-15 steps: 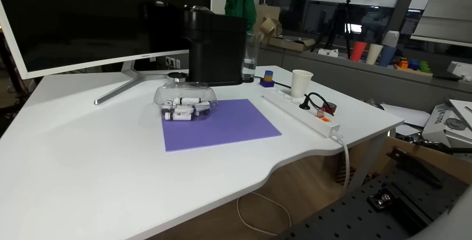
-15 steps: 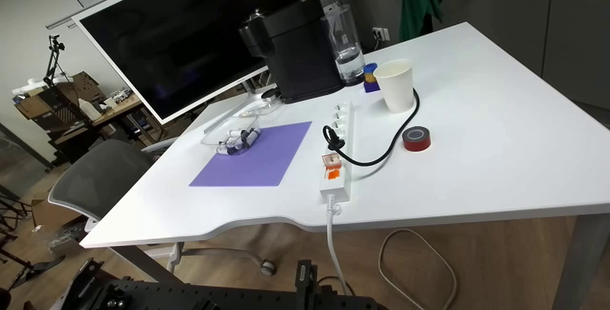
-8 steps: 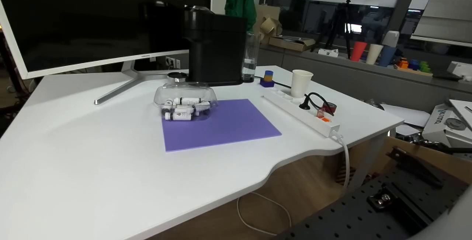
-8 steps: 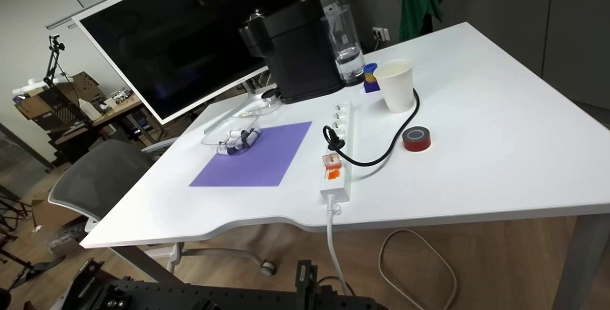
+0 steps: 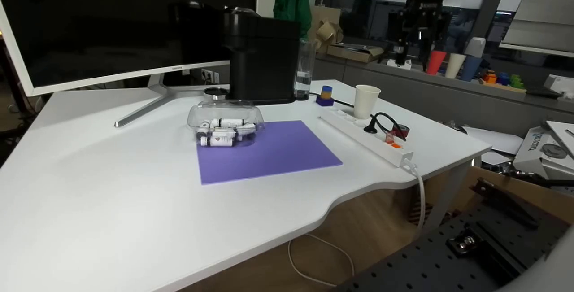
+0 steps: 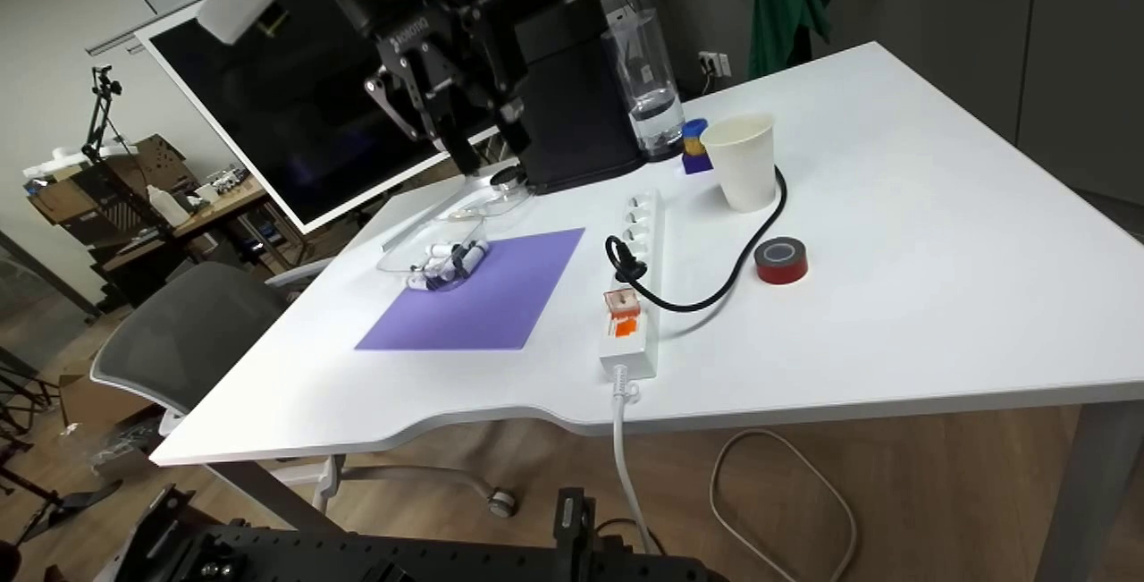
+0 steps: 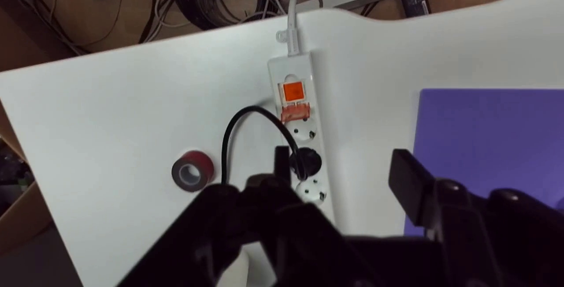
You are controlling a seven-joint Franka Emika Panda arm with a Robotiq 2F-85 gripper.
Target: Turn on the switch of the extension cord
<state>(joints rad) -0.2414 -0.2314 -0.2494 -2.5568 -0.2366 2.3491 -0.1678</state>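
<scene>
The extension cord, a long white power strip (image 5: pixel 358 137), lies on the white table in both exterior views (image 6: pixel 630 356) and the wrist view (image 7: pixel 286 67). Its red-orange switch (image 7: pixel 293 91) is near the cable end and also shows in both exterior views (image 6: pixel 625 327) (image 5: pixel 396 146). A clear reddish flap (image 7: pixel 296 112) stands raised beside the switch. A black plug (image 7: pixel 312 162) sits in one socket. My gripper (image 7: pixel 340 163) is open and empty, high above the table. It shows in both exterior views (image 5: pixel 411 58) (image 6: pixel 491 146), apart from the strip.
A white paper cup (image 6: pixel 746 171) stands beside the strip's far end. A red tape roll (image 6: pixel 781 269) lies near the black cable (image 6: pixel 746 265). A purple mat (image 5: pixel 278 157) bears part of a clear box (image 5: pixel 226 111) of small bottles. A black machine (image 5: pixel 264 63) and monitor stand behind.
My gripper has come down into both exterior views from the top edge, with part of the arm now showing. The power strip and the other things on the table have not moved.
</scene>
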